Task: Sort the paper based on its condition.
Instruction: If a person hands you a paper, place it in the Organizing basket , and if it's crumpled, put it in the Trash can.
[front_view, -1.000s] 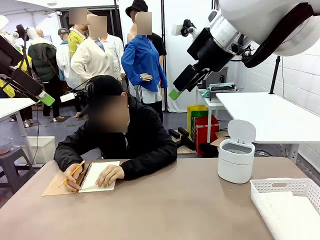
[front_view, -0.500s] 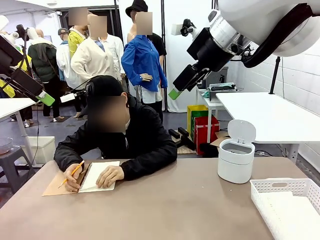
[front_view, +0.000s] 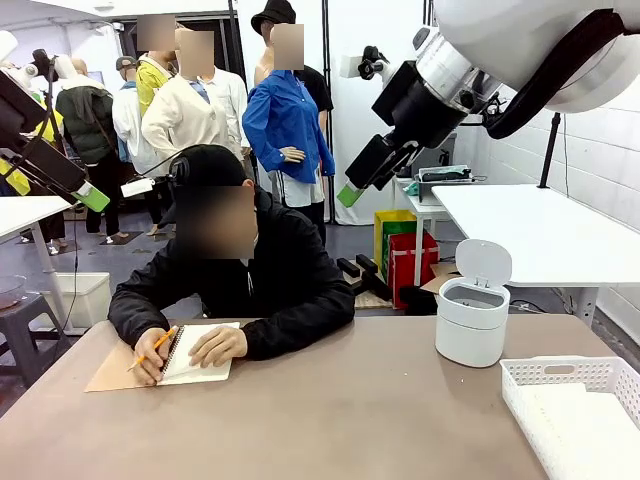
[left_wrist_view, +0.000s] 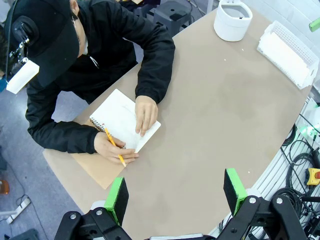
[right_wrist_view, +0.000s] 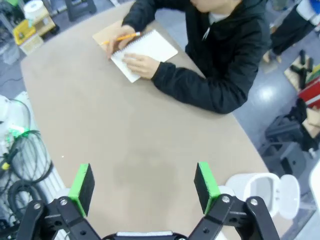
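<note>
Loose paper lies in the white basket. A person sits at the far side and writes with a yellow pencil (front_view: 153, 347) in a spiral notebook (front_view: 205, 368), seen too in the left wrist view (left_wrist_view: 120, 120) and the right wrist view (right_wrist_view: 150, 46); one hand lies flat on its white page. My left gripper (left_wrist_view: 175, 190) hangs open high over the table's near edge, and its green pad shows at the upper left (front_view: 88, 193). High above the table my right gripper (right_wrist_view: 143, 182) stands open with nothing in it, raised at the upper middle (front_view: 352, 188).
A white bin (front_view: 470, 325) with its lid up stands at the back right of the brown table (front_view: 350, 420). A white slotted basket (front_view: 565, 395) sits at the right front edge. Cables hang beside the table's near side.
My right arm has barely moved. The person has raised the head a little and moved the pencil hand. Both grippers stay open.
</note>
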